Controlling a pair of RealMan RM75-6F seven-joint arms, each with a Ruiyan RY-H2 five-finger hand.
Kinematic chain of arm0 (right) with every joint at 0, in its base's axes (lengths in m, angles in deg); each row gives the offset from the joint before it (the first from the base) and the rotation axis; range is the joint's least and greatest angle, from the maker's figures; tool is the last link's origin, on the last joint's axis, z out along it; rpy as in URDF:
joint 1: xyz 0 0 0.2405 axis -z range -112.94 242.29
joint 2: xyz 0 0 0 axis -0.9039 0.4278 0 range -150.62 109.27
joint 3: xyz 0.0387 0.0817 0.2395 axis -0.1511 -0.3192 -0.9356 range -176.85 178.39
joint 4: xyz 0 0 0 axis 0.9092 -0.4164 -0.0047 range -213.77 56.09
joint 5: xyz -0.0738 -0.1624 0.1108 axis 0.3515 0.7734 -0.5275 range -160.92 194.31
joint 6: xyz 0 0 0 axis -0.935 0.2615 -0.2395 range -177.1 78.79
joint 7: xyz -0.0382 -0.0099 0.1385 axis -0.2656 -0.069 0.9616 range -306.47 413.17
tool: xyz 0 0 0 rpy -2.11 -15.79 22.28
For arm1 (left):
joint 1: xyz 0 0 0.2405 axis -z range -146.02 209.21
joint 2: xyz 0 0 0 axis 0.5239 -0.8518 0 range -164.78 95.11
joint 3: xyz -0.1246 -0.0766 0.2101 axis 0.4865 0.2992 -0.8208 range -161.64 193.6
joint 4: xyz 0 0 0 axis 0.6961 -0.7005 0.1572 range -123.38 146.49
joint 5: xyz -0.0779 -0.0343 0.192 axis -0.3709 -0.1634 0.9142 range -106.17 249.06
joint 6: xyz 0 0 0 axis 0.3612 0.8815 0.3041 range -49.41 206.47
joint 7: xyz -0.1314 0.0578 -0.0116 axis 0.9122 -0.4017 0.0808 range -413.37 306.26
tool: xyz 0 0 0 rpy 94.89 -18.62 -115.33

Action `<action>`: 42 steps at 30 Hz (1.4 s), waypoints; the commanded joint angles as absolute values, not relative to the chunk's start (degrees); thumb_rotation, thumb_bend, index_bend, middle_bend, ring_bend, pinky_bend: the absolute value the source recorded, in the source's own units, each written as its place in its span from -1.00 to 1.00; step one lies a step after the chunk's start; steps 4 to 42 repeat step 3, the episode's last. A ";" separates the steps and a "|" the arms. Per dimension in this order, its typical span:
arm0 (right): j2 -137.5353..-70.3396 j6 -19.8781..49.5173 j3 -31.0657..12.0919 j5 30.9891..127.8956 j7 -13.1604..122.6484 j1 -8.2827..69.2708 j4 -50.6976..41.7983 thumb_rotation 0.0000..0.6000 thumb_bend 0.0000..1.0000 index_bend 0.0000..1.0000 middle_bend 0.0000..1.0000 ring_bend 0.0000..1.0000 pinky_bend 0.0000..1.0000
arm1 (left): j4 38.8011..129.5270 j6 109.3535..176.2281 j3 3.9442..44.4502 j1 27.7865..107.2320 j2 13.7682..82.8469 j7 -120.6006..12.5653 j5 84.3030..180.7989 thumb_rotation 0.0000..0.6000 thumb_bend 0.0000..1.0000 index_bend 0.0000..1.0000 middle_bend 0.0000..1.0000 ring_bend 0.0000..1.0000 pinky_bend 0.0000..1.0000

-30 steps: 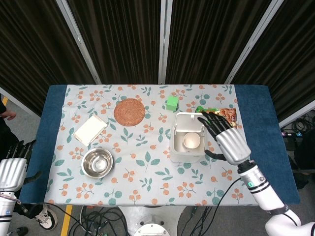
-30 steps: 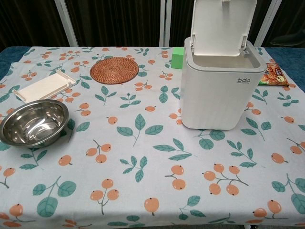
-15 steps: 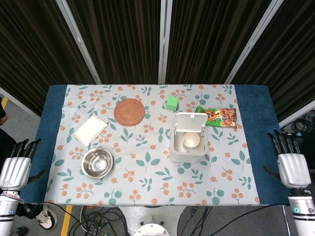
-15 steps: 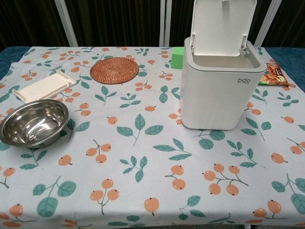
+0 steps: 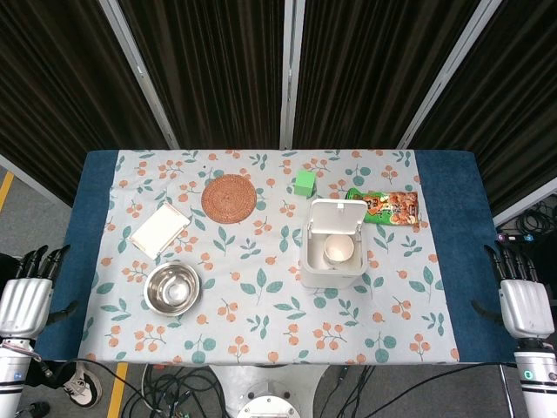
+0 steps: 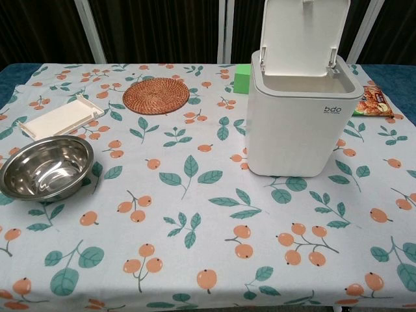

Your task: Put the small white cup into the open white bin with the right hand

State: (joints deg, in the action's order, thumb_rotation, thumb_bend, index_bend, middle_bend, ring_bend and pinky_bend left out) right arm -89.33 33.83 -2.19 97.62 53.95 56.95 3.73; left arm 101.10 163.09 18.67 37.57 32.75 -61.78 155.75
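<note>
Since the small white cup (image 5: 338, 250) already sits upright inside the open white bin (image 5: 306, 261), just right of the frame's centre in the head view, the relation that counts is where the right hand (image 5: 526, 306) lies from it: far off at the lower right edge of the frame, past the blue border of the tabletop (image 5: 470, 261), with the cup up and to the left of it. That hand holds nothing, fingers straight and slightly apart, pointing toward the top of the frame. At the lower left edge the left hand (image 5: 23, 300) is empty too, fingers spread, and about as far from the bin on the other side. From the chest view neither hand shows; the bin's lid (image 6: 304, 29) stands raised at the upper right, and its wall hides the cup. By my reading the placing is done and no further reach toward the bin is called for.
</note>
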 commanded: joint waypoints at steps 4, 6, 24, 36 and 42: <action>-88.91 34.09 -2.55 97.95 54.06 57.24 4.41 1.00 -0.88 -1.00 -1.00 -1.00 -1.00 | 100.76 163.15 18.71 37.61 32.98 -61.60 155.88 1.00 -0.69 -0.84 -0.72 -0.91 -0.77; -88.91 34.09 -2.55 97.95 54.06 57.24 4.41 1.00 -0.88 -1.00 -1.00 -1.00 -1.00 | 100.76 163.15 18.71 37.61 32.98 -61.60 155.88 1.00 -0.69 -0.84 -0.72 -0.91 -0.77; -88.91 34.09 -2.55 97.95 54.06 57.24 4.41 1.00 -0.88 -1.00 -1.00 -1.00 -1.00 | 100.76 163.15 18.71 37.61 32.98 -61.60 155.88 1.00 -0.69 -0.84 -0.72 -0.91 -0.77; -88.91 34.09 -2.55 97.95 54.06 57.24 4.41 1.00 -0.88 -1.00 -1.00 -1.00 -1.00 | 100.76 163.15 18.71 37.61 32.98 -61.60 155.88 1.00 -0.69 -0.84 -0.72 -0.91 -0.77; -88.91 34.09 -2.55 97.95 54.06 57.24 4.41 1.00 -0.88 -1.00 -1.00 -1.00 -1.00 | 100.76 163.15 18.71 37.61 32.98 -61.60 155.88 1.00 -0.69 -0.84 -0.72 -0.91 -0.77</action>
